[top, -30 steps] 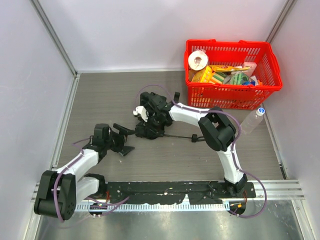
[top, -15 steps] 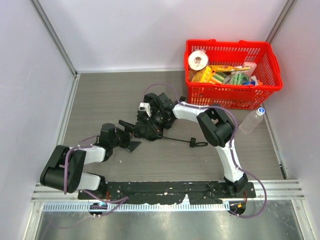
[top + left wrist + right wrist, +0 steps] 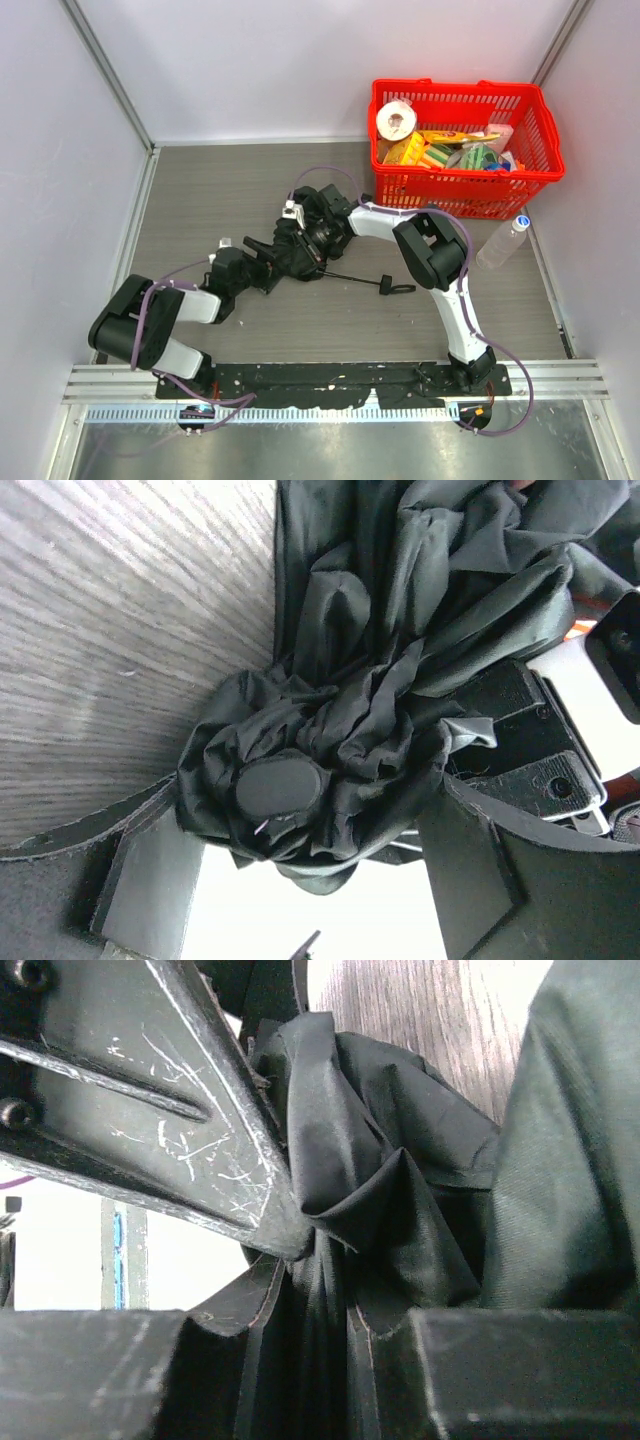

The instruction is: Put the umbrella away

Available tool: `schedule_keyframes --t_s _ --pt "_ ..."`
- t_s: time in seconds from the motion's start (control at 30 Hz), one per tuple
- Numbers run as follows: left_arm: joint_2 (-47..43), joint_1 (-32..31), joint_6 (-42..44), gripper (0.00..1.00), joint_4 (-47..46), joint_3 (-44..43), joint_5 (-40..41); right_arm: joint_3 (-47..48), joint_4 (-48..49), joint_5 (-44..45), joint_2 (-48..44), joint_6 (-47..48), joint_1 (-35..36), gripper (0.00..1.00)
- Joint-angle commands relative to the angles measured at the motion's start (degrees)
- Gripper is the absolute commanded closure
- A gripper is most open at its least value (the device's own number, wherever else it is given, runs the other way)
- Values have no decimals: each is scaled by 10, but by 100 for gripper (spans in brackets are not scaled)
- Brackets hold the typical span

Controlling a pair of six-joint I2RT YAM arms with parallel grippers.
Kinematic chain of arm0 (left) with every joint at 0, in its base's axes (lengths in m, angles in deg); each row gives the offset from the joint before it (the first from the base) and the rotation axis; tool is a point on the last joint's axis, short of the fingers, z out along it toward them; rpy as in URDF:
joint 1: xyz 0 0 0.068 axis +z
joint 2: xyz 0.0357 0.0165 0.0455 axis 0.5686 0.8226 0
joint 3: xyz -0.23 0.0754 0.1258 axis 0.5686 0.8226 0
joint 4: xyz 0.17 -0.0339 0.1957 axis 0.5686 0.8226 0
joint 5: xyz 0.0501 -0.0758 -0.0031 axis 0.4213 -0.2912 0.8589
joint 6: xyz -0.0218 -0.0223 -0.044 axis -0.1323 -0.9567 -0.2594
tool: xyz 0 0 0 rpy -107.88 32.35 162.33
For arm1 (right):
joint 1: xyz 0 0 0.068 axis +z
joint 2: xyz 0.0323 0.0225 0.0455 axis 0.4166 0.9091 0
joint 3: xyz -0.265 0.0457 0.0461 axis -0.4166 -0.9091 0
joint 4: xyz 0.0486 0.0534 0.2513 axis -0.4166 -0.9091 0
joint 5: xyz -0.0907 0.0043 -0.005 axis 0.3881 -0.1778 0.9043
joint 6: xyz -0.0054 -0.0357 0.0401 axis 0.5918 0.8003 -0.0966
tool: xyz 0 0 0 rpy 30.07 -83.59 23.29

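The umbrella (image 3: 305, 262) lies mid-table as a crumpled black fabric bundle. Its thin shaft (image 3: 352, 277) runs right to a small handle and loop (image 3: 395, 287). My right gripper (image 3: 303, 238) is shut on a fold of the fabric; in the right wrist view the cloth (image 3: 400, 1210) is pinched between its fingers (image 3: 335, 1310). My left gripper (image 3: 262, 265) is open at the bundle's left end. In the left wrist view the fabric end with its round black cap (image 3: 283, 785) sits between the spread fingers (image 3: 300, 815). One finger (image 3: 470, 875) is on the right.
A red basket (image 3: 463, 192) full of groceries stands at the back right. A clear plastic bottle (image 3: 505, 240) lies beside it near the right wall. Grey walls close the left, back and right sides.
My left gripper has moved right, from open table up to the umbrella's fabric end. The right gripper kept its hold and shifted the bundle slightly.
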Motion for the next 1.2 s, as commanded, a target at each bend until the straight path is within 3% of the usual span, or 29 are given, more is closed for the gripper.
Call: schedule_keyframes --t_s 0.0,0.13,0.23,0.33,0.47,0.53,0.57,0.6,0.7,0.8,0.9,0.97,1.0,1.03,1.07,1.17 --pt "31 -3 64 15 -2 20 132 -2 -38 -61 18 -19 5 99" --pt "101 -5 44 11 -105 6 84 1 -42 -68 19 -19 5 99" --pt "156 -7 19 13 -200 13 91 10 -60 -75 25 -10 5 99" --pt "189 -7 16 24 -275 21 97 19 -96 -75 31 12 5 99" --pt "227 -7 27 60 -321 11 89 43 -141 -61 44 38 7 99" --pt "246 -7 28 73 -355 15 89 39 -132 8 34 16 11 98" --pt "258 -7 33 78 -367 17 86 32 -119 89 23 -28 14 94" --pt "266 -7 36 85 -378 18 84 9 -79 180 0 -55 17 87" --pt "302 -7 37 100 -424 24 80 -45 -25 323 -70 -178 24 67" --pt "346 -7 30 100 -487 38 81 -82 -33 473 -147 -271 38 53" --pt "354 -7 33 100 -489 42 80 -82 -80 575 -210 -373 81 50" --pt "348 -7 34 100 -489 51 93 -86 -107 699 -244 -439 123 48" --pt "344 -6 34 100 -490 55 99 -89 -111 754 -256 -486 137 39" --pt "337 -7 38 100 -489 59 99 -97 -120 777 -270 -508 161 36" --pt "332 -7 39 100 -487 61 99 -103 -118 805 -280 -540 169 21" --pt "313 -8 38 100 -475 68 116 -159 -89 850 -335 -591 185 21"
